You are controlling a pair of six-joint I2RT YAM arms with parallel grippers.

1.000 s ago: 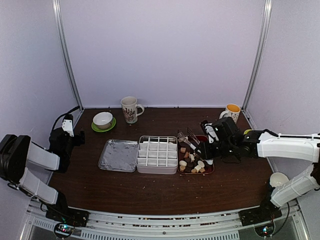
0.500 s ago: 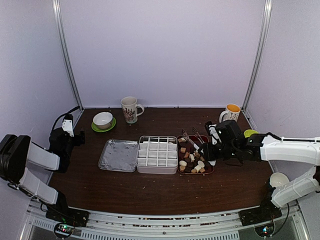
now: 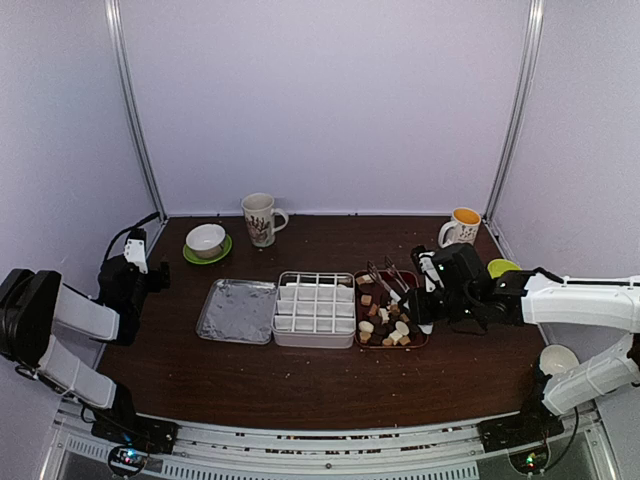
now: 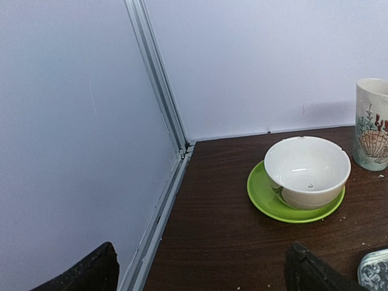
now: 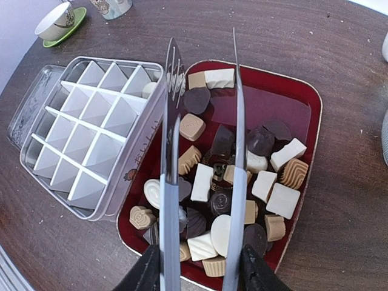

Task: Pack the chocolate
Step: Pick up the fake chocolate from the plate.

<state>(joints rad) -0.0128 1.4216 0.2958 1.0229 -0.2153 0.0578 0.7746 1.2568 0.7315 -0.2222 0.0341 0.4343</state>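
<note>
Several chocolate pieces (image 5: 202,182) in dark brown, tan and white lie piled in the dark red tray (image 5: 303,109); the top view shows the same chocolate (image 3: 390,325). My right gripper (image 5: 199,276) is shut on the metal tongs (image 5: 173,151), whose two arms reach over the tray with nothing between their tips. Left of the tray stands the white divided box (image 5: 97,127), with one pale piece (image 5: 150,89) in a far cell. My left gripper (image 4: 200,273) hangs open and empty at the table's far left, away from the tray.
A foil-lined lid (image 3: 238,310) lies left of the box. A white bowl on a green saucer (image 4: 306,173) and a shell-printed mug (image 4: 373,121) stand at the back left. A yellow-filled mug (image 3: 463,225) stands at the back right, a white cup (image 3: 556,358) near the right arm.
My right gripper has drawn back slightly to the right with the tongs, which still reach over the tray. The left arm has not moved.
</note>
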